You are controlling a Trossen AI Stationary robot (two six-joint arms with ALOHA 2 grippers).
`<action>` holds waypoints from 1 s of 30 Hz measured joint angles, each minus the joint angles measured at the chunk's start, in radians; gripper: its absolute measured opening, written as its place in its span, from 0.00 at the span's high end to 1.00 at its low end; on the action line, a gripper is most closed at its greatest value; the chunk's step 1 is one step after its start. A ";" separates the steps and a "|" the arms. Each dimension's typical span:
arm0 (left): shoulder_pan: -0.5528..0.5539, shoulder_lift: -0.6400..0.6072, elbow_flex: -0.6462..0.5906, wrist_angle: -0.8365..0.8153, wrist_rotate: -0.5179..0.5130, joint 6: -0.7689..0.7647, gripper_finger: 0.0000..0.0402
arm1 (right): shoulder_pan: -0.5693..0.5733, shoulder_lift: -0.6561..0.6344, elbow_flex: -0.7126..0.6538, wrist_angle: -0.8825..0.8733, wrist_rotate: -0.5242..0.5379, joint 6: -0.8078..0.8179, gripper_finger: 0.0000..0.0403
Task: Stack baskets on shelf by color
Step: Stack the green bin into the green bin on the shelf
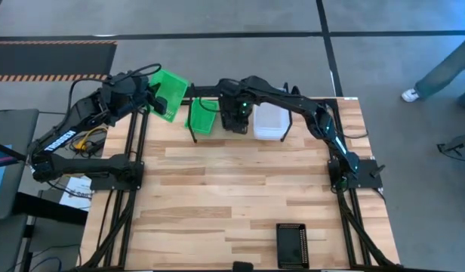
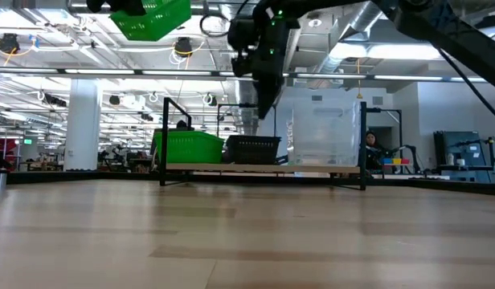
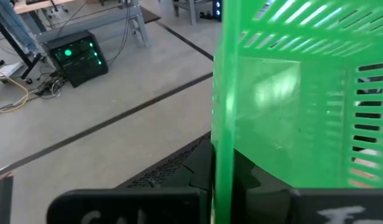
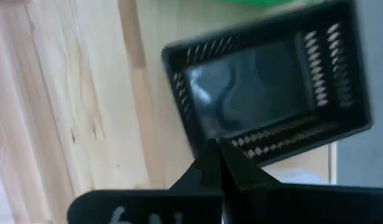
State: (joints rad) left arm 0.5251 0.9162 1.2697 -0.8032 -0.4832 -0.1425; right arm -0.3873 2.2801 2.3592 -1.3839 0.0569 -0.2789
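Carrying bright green slatted plastic basket (image 1: 169,93), left gripper (image 1: 146,97) clamped on its wall; next: lower onto far-left green stack (image 1: 203,115). Right gripper (image 1: 234,115) closed, empty.

Both arms are matte black, built of boxy links joined by rounded joint housings. The left arm (image 1: 74,132) carries white lettering along its long link, and yellow and orange wires bunch beside its base. The right arm (image 1: 308,113) shows a small green light near its wrist and black cable along its links. Its fingers (image 4: 232,163) are dark, tapered blades.
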 joint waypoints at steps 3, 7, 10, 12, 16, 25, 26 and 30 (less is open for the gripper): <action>0.000 0.001 0.000 0.000 0.000 -0.001 1.00 | -0.014 -0.008 -0.011 0.027 -0.020 -0.007 1.00; 0.000 0.002 0.000 0.000 0.001 -0.011 1.00 | -0.030 0.022 -0.009 0.037 -0.036 -0.015 1.00; 0.000 0.002 0.000 0.000 0.002 -0.018 1.00 | -0.042 0.061 -0.011 0.034 -0.039 -0.042 1.00; 0.000 0.002 0.000 -0.002 0.002 -0.019 1.00 | -0.042 0.078 -0.011 0.040 -0.039 -0.044 1.00; 0.000 0.002 0.000 -0.004 0.002 -0.028 1.00 | -0.038 0.100 -0.011 0.006 -0.059 -0.044 1.00; 0.000 0.002 0.000 -0.011 -0.004 -0.030 1.00 | 0.025 0.088 -0.010 -0.004 -0.063 -0.003 1.00; 0.000 0.002 0.000 -0.011 -0.005 -0.030 1.00 | 0.032 0.088 -0.010 -0.005 -0.063 -0.002 1.00; 0.000 0.002 0.000 -0.025 -0.005 -0.030 1.00 | 0.055 0.088 -0.010 -0.006 -0.061 -0.027 1.00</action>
State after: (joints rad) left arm 0.5251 0.9180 1.2695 -0.8279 -0.4884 -0.1726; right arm -0.3325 2.3684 2.3493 -1.3897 -0.0044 -0.3061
